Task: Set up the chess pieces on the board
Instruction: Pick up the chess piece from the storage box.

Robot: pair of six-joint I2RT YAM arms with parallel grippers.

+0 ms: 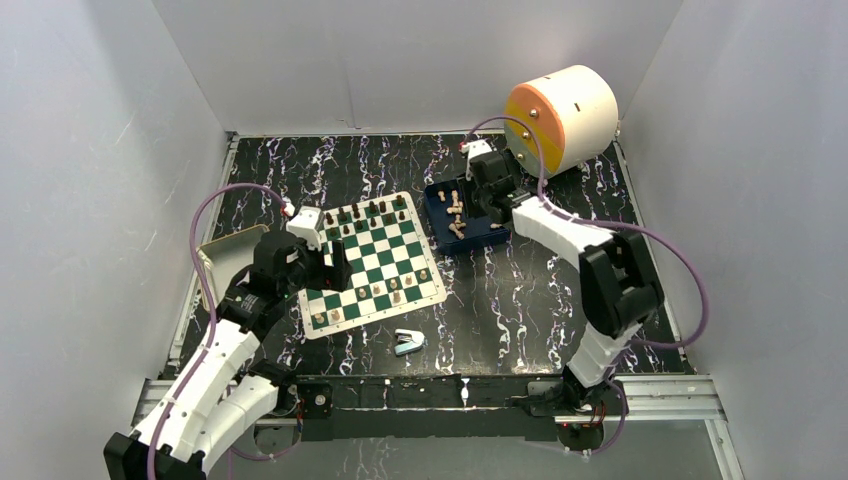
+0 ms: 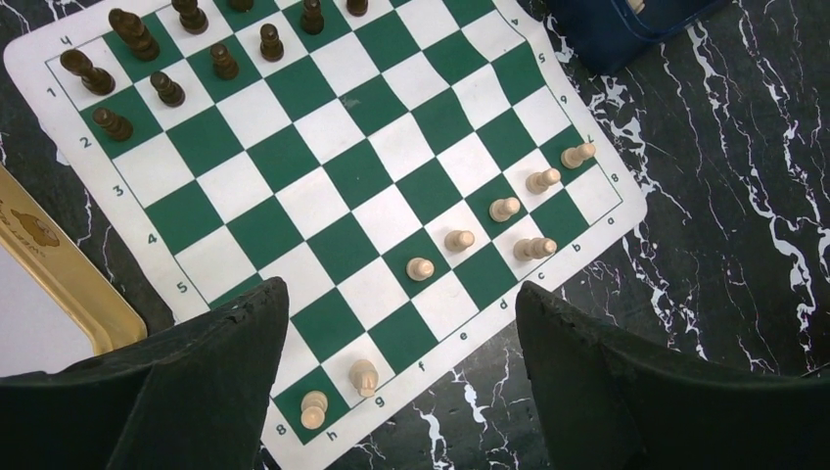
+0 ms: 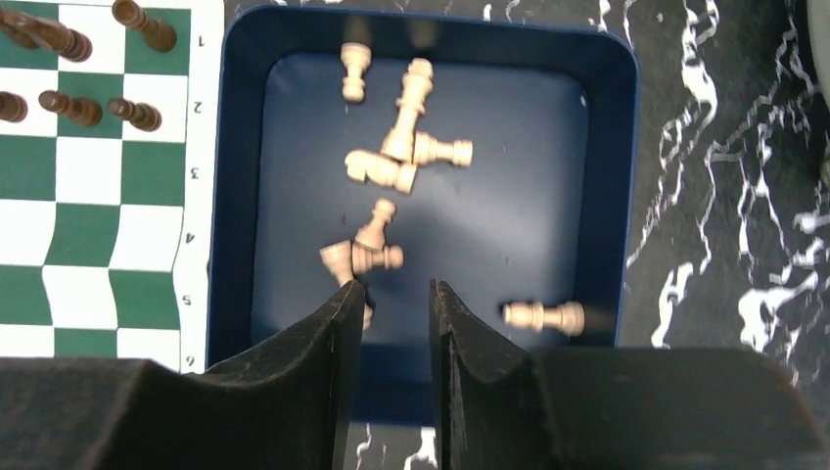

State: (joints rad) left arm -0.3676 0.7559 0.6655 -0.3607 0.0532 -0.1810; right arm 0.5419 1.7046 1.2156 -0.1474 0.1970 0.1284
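The right gripper (image 3: 393,290) is hanging closest to my lens, low over the tray (image 3: 607,196) that is sitting just beside the board's far right corner. Its jaws are standing narrowed to a slim gap, and I am seeing only blue floor between them, so it is grasping nothing. One light piece is lying right at the left fingertip. I am judging that the narrow set suits pinching something this small. The remaining light pieces (image 3: 406,108) are lying toppled and partly heaped in the tray, which is making a clean pick awkward.

The left gripper (image 2: 399,289) is hovering above the board (image 2: 323,196) near its left edge, jaws spread wide and released, holding nothing. From there it can reach either rank.

On the board, dark pieces (image 2: 166,88) are standing along the far edge. Light ones (image 2: 504,208) are lining part of the near edge, with gaps. By my reckoning the setup is partway done, and light pieces are what it is lacking most.
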